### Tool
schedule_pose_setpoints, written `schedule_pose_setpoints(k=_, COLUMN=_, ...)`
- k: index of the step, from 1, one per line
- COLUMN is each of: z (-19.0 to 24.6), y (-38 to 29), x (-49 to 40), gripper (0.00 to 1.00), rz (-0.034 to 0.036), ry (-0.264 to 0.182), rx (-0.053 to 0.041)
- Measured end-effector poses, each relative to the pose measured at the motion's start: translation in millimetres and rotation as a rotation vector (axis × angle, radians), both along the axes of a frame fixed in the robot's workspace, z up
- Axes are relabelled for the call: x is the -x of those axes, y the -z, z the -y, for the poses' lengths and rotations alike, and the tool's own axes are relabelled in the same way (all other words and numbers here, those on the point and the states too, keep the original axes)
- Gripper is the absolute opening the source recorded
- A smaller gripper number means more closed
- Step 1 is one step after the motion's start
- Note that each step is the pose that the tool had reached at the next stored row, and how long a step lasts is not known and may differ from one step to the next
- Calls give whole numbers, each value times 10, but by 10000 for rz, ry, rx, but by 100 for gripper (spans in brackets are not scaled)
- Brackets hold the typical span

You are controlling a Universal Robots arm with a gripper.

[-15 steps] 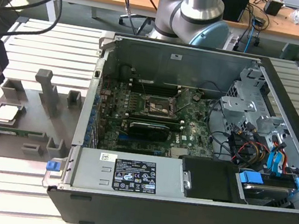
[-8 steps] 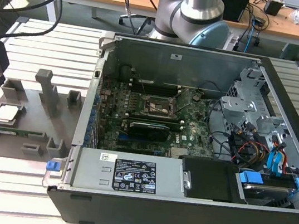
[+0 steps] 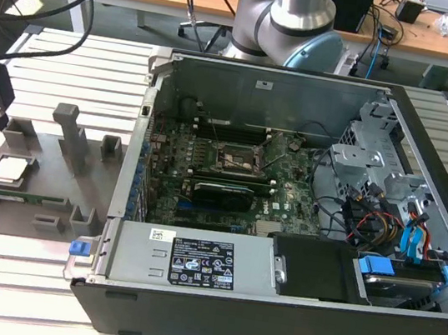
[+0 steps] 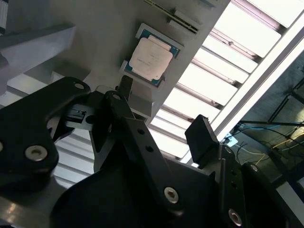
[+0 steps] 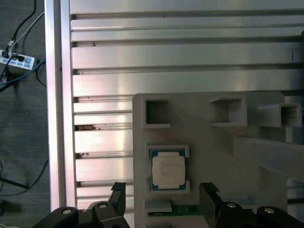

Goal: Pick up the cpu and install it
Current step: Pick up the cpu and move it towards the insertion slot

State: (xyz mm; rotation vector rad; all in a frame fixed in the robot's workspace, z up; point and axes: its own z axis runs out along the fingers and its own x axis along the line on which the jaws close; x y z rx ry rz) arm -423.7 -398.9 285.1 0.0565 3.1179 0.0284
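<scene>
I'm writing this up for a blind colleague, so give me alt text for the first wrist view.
The cpu lies flat in a pocket of a grey holder tray, with the open end effector close by, not touching it. The tray sits on a slatted aluminium table.

Silvery-grey cpu [image 5: 168, 171]; grey tray [image 5: 213, 156]; black gripper [image 5: 163, 189].
</scene>
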Motion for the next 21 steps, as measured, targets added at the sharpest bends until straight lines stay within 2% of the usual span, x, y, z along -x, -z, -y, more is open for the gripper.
schedule_pose_setpoints(k=21, z=0, y=89, x=0, gripper=72, rz=0, ry=0, rx=0)
